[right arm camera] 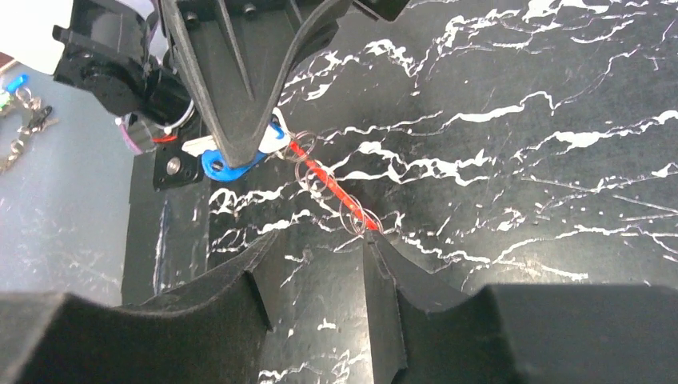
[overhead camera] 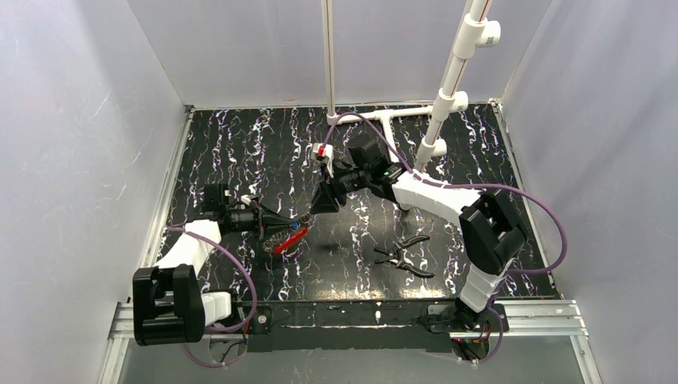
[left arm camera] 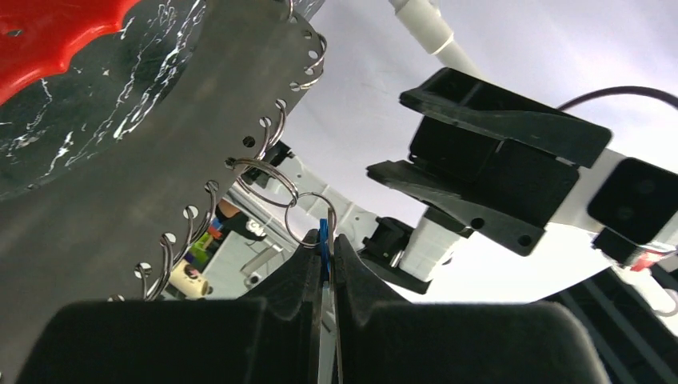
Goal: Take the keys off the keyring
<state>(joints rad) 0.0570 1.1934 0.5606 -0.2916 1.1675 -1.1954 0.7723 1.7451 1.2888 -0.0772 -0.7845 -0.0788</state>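
Left pincer (left arm camera: pixel 326 244) is clamped shut on the blue key (right arm camera: pixel 220 166). The keyring (right arm camera: pixel 332 186) slants toward four o'clock, touching one fingertip of the half-open right pincer (right arm camera: pixel 316 240).

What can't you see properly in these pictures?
- Top view: the red keyring is tiny; the left tool covers some of its rings.
- Left wrist view: its fingers hide most of the blue key.
- Right wrist view: the left tool hides the red keyring's upper end.
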